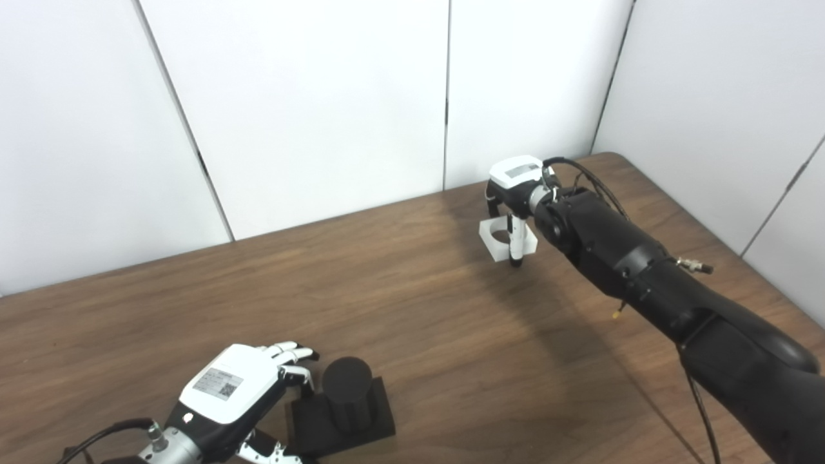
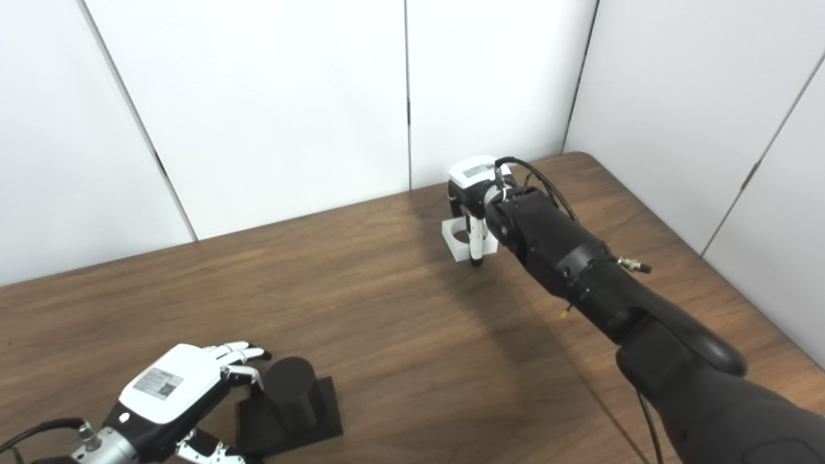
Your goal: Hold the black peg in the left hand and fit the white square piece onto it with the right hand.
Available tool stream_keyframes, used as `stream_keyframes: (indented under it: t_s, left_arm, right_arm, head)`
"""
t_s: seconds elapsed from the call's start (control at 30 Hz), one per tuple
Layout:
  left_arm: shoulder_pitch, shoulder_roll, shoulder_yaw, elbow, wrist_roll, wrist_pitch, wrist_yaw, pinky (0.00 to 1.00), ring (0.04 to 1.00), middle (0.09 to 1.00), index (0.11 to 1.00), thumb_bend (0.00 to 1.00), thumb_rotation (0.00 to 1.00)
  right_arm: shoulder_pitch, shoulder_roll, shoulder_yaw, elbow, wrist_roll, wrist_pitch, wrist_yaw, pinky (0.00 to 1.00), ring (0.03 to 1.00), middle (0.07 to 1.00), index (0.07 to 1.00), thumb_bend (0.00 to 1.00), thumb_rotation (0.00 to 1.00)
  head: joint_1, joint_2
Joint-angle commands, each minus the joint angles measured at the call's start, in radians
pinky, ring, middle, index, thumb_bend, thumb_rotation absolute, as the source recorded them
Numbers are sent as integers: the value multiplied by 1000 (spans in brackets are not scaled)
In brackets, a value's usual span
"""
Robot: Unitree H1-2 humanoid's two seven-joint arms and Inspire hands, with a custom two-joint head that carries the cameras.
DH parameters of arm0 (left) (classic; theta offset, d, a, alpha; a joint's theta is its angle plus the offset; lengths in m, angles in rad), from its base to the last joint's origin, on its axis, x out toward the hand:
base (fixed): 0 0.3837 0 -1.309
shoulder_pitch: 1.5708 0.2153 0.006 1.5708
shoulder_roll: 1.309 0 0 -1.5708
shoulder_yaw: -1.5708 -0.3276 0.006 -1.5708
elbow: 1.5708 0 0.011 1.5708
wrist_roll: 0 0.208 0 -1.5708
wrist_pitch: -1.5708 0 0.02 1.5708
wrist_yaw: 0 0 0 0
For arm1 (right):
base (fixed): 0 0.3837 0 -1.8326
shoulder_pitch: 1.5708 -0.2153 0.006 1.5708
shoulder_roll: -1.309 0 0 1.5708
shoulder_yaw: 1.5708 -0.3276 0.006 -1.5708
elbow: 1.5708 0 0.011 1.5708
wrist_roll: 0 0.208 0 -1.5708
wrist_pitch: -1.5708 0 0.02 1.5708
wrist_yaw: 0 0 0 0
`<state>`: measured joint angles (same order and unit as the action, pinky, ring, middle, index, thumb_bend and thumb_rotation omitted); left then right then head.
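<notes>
The black peg (image 1: 347,385) is a short upright cylinder on a square black base (image 1: 380,419), near the table's front left. My left hand (image 1: 238,390) is just left of it, part shut, fingers (image 1: 293,353) reaching toward the peg's top and thumb low by the base; it grips the peg's base. The white square piece (image 1: 496,240), with a round hole, lies at table level toward the back, right of centre. My right hand (image 1: 515,183) is over it, one finger (image 1: 514,248) in front and the others behind, closing on the piece.
The brown wooden table (image 1: 419,322) ends at white wall panels (image 1: 322,96) at the back and right. My right forearm (image 1: 644,270) stretches across the table's right side with loose cables along it.
</notes>
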<state>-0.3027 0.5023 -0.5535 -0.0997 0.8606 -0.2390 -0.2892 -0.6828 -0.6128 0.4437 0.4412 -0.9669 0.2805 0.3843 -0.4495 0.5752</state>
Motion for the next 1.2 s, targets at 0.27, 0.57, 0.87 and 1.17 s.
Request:
stream_keyframes:
  t_s: [0.27,0.57,0.87,1.17]
  left_arm:
    - [37,35,-16,18,36,3,-83,748,869,864,490,524,65]
    - [36,20,-12,16,43,17,-88,743,858,855,489,524,65]
    - [23,-11,-31,48,57,30,-83,777,876,866,490,524,69]
    - [6,-58,-48,91,89,36,-58,801,896,876,490,522,76]
  right_arm:
    - [7,-41,2,-49,-14,30,56,713,774,715,484,523,139]
    - [38,-57,-58,-121,50,-16,10,700,800,743,482,524,137]
    - [87,-89,-156,-305,178,-64,55,710,809,749,479,521,129]
    - [128,-106,-222,-489,327,-111,122,687,791,740,480,520,130]
  head:
    - [12,8]
    - [55,32]
    - [242,81]
    - [398,110]
